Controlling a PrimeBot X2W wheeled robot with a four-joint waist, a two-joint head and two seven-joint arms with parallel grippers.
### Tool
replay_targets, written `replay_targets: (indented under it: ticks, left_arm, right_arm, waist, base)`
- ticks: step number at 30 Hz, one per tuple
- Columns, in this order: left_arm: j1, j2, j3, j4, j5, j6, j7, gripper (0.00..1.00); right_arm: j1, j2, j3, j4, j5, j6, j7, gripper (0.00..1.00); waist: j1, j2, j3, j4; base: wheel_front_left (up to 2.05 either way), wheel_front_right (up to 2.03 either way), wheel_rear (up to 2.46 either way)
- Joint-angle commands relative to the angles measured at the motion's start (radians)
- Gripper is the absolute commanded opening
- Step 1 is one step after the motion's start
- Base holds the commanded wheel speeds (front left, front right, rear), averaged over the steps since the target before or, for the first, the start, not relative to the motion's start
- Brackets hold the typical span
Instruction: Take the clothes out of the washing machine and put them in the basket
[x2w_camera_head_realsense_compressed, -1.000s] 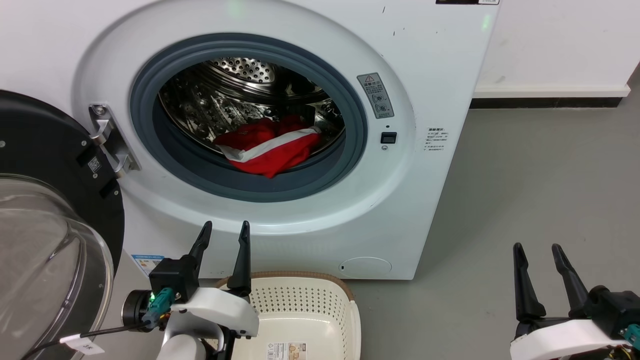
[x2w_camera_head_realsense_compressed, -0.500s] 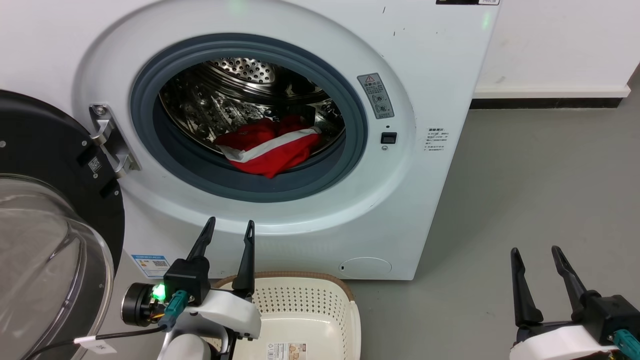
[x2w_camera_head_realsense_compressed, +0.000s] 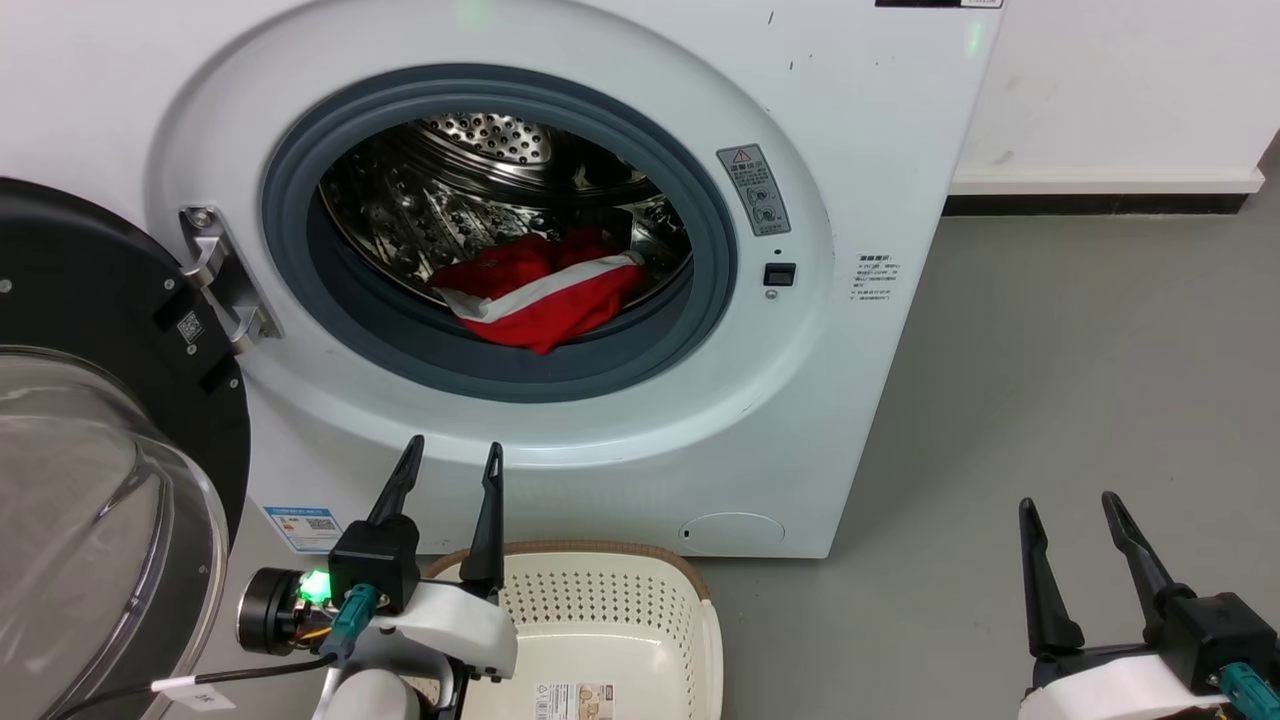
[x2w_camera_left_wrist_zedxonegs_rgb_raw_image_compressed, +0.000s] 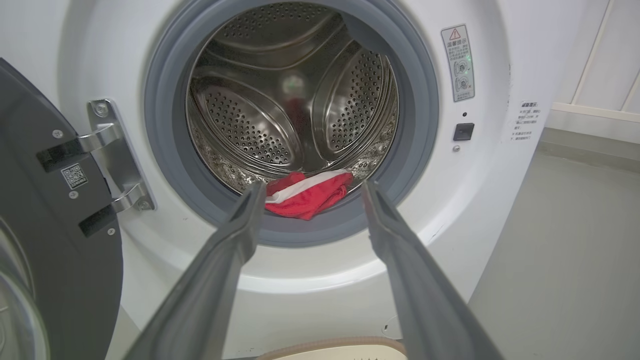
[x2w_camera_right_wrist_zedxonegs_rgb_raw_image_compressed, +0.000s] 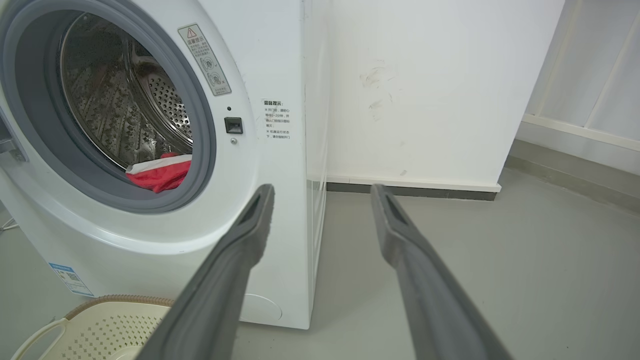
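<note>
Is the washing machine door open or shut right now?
Open. The washing machine door stands swung out to the left on its hinge, leaving the drum exposed with the red clothes lying inside.

Head view looks down at washing machine (x2w_camera_head_realsense_compressed: 880, 150); wrist views face it from low, nearer; all share drum (x2w_camera_head_realsense_compressed: 450, 200).
</note>
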Motion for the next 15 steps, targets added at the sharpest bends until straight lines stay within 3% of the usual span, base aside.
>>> replay_targets:
  ticks: [1,8,15]
  left_arm:
    - [-0.001,0.001,0.005,0.003,-0.003,-0.001,-0.003,1.00]
    - [-0.008,0.001,0.007,0.008,-0.003,0.008,-0.003,1.00]
    - [-0.104,0.000,0.007,0.031,0.002,0.030,-0.003,1.00]
  right_arm:
    - [0.009,-0.002,0.000,-0.004,0.005,0.000,0.000,1.00]
    - [0.010,-0.002,0.000,-0.003,0.009,0.000,0.000,1.00]
    - [-0.050,-0.002,0.031,-0.025,0.018,0.000,-0.002,1.00]
  waist:
    - [0.0000,-0.0001,0.002,-0.001]
    - [0.0000,-0.0001,0.010,-0.001]
    - [0.0000,-0.0001,0.110,-0.037]
  base:
    - [0.00,0.00,0.00]
    - [0.00,0.00,0.00]
    - [0.00,0.00,0.00]
